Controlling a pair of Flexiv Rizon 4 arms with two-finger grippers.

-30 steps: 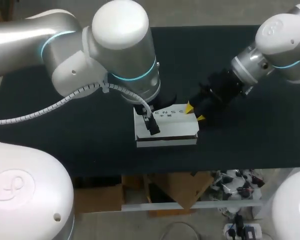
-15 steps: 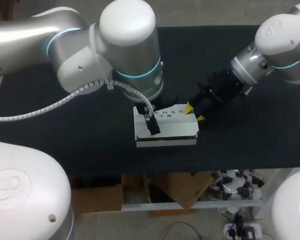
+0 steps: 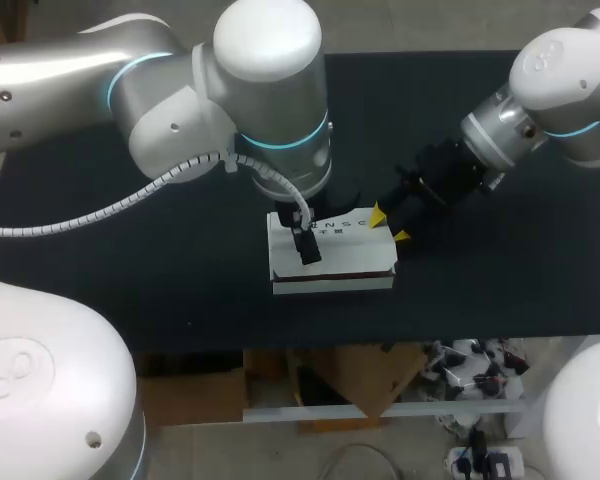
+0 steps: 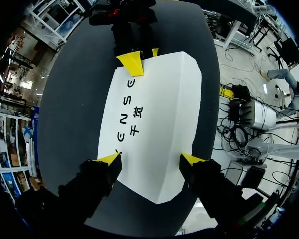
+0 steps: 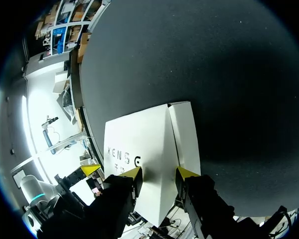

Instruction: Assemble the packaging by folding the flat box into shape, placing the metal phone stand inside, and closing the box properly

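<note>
**Supervisor:** Report the position of the box and the state of both end effectors.

**Operator:** The white box (image 3: 335, 258) lies flat near the middle of the dark table (image 3: 500, 290) with its lid down. The phone stand is not visible. I judge it is inside but cannot confirm that. My left gripper (image 4: 150, 160) is spread wide over the box's left end, with one yellow tip at each long edge. I cannot confirm that either tip is in contact, so I count it as holding nothing. My right gripper (image 5: 159, 173) is at the right end, fingers moderately apart and empty, with the tips at the crease of the end panel.

**Supervisor:** What is the procedure for the closing step?

**Operator:** I judge the right end flap is what remains.
1. Pin the lid by pressing straight down with the left.
2. Push slowly with the right, squarely along the box's long axis.

An off-centre push could skew the box or buckle the flap.
</note>
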